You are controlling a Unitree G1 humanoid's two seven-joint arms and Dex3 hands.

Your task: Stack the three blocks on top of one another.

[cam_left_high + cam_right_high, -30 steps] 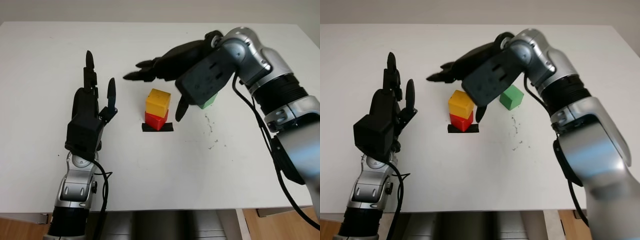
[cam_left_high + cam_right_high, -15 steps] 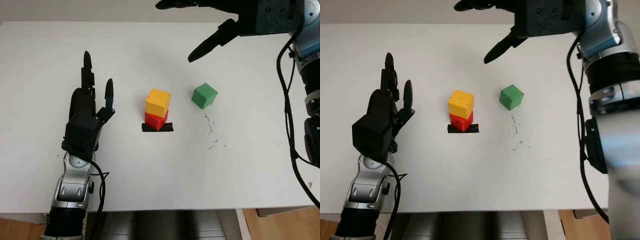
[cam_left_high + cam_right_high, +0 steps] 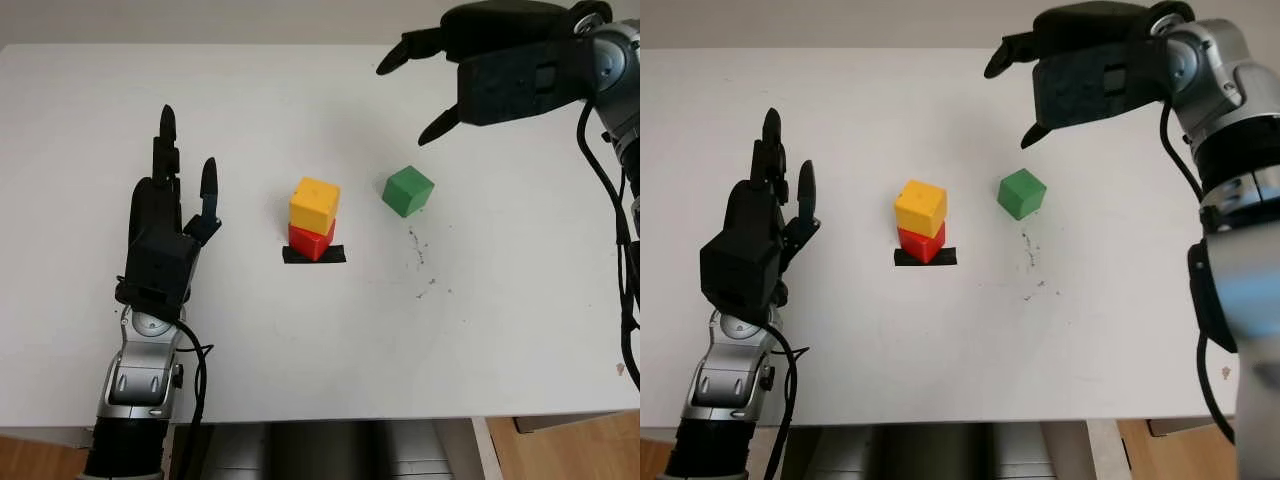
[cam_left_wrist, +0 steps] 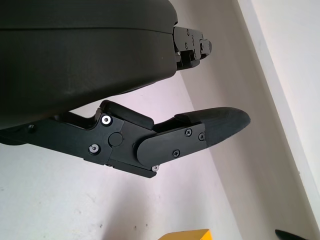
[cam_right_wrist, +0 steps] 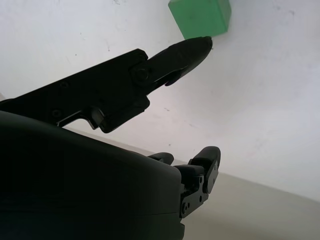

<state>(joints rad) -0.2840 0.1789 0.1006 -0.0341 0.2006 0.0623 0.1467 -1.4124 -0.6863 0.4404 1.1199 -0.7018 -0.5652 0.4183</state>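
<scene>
Now the white table (image 3: 300, 380) carries a two-block stack near its middle: the yellow block (image 3: 315, 204) sits on top of the red block (image 3: 311, 240), turned a little relative to it, and the red block stands on a strip of black tape (image 3: 314, 255) stuck to the surface. The green block (image 3: 408, 191) stands alone on the table beside the stack, toward the right edge, apart from both other blocks and untouched by either hand. A few dark specks (image 3: 425, 270) mark the surface just nearer the front edge than the green block. The right hand (image 3: 500, 62) is raised above the far right part of the table, beyond the green block, open and holding nothing; in the right wrist view one of its fingers (image 5: 172, 62) appears to point toward the green block (image 5: 200, 16), though how high it hangs over it is hard to judge. The left hand (image 3: 170, 235) is over the left side of the table, level with the stack and well apart from it, open and empty, with its fingers pointing toward the far edge.
</scene>
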